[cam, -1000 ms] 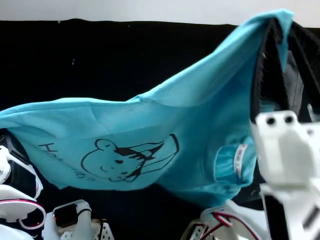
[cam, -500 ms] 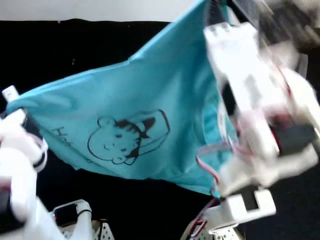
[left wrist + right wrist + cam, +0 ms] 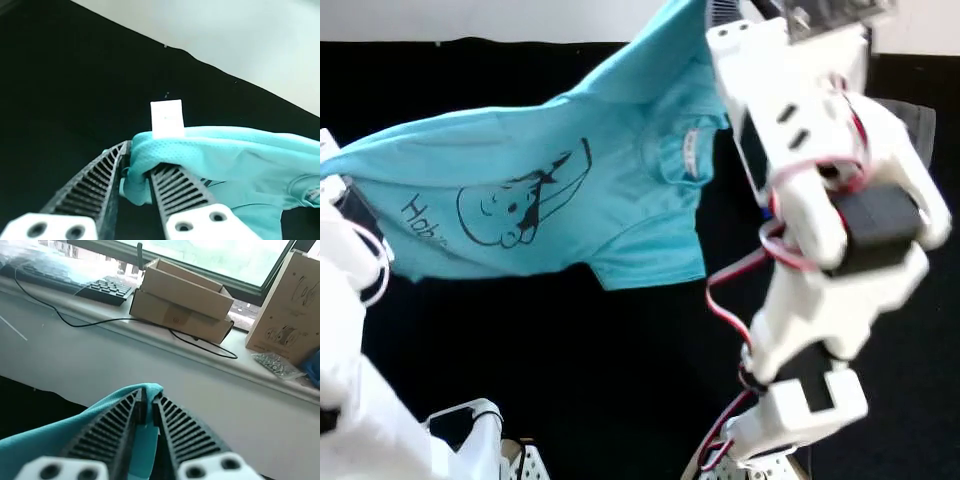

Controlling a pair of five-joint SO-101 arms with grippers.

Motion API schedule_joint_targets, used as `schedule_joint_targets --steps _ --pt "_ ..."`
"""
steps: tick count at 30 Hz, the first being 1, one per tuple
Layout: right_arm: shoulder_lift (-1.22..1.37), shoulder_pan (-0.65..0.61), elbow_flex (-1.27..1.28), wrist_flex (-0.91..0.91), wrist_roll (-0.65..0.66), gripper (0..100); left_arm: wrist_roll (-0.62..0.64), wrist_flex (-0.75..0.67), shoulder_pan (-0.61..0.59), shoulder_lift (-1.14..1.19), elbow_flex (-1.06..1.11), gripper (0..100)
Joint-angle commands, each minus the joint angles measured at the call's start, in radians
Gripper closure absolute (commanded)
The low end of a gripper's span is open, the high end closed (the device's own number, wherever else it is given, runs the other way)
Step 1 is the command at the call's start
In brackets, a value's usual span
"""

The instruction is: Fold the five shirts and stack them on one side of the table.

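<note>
Hem of shirt (image 3: 550,200) hangs nearest, free above black table (image 3: 570,400). Whole shirt airborne, stretched between both arms. Left gripper (image 3: 137,162) clamped on one corner, low, at near-left end. Long axis climbs from there, up and away, to right gripper (image 3: 149,401), pinched tight on far edge, higher. Likely next call: lower both ends together; right end has farther to drop.

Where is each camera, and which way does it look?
High view: above, looking down at the table and shirt; left arm and right arm show.
Left wrist view: on that arm, looking along the left pincer over the table.
Right wrist view: on that arm, looking past the right pincer at boxes.
All share the shirt.
</note>
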Motion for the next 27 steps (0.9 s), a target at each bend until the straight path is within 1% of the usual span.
schedule_joint_targets --steps 1,3,6,13,16,21,24,27 --pt "-0.124 0.005 0.001 0.021 -0.011 99.1 -0.008 0.071 -0.004 0.002 -0.12 99" --pt "-0.182 0.005 0.001 0.039 -0.011 99.1 -0.008 0.11 -0.008 0.002 -0.182 99" --pt "-0.278 0.005 0.007 0.056 -0.008 99.1 -0.008 0.124 -0.012 -0.004 -0.243 99" --pt "-0.461 0.005 0.01 0.062 -0.006 99.1 -0.008 0.124 -0.012 -0.133 -0.243 99" --pt "-0.492 0.005 0.01 0.061 -0.006 99.1 -0.008 0.124 -0.012 -0.196 -0.176 99" --pt "-0.463 0.005 0.041 0.05 -0.008 99.1 -0.009 0.121 -0.012 -0.26 -0.044 99" --pt "-0.41 0.005 0.116 0.012 -0.011 99.1 -0.012 0.117 -0.012 -0.245 0.015 99" --pt "-0.349 0.004 0.206 -0.038 -0.012 99.1 -0.012 0.107 -0.01 -0.18 0.082 99"
